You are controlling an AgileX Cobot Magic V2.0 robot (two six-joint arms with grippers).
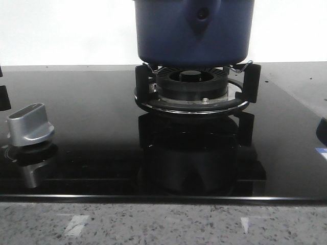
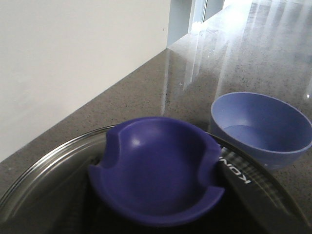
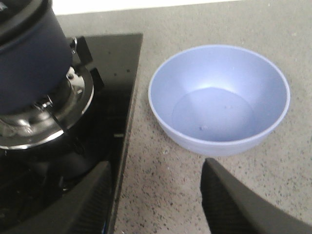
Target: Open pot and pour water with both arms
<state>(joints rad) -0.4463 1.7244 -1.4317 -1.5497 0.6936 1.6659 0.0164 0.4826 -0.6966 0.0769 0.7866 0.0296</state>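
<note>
Sitting on the burner (image 1: pixel 193 91) at the back of the hob (image 1: pixel 92 132), the pot (image 1: pixel 194 30) was beside the bowl (image 3: pixel 219 100) on the tabletop (image 3: pixel 195 24), handy for pouring; right claw (image 3: pixel 156 195) hovered apart, empty, while the left claw's state could not be told, only the lid (image 2: pixel 156 170) showing.

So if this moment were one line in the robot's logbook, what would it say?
pot: on burner | bowl: empty, on counter beside stove | right hand: open, above counter near bowl | pouring: not started
</note>
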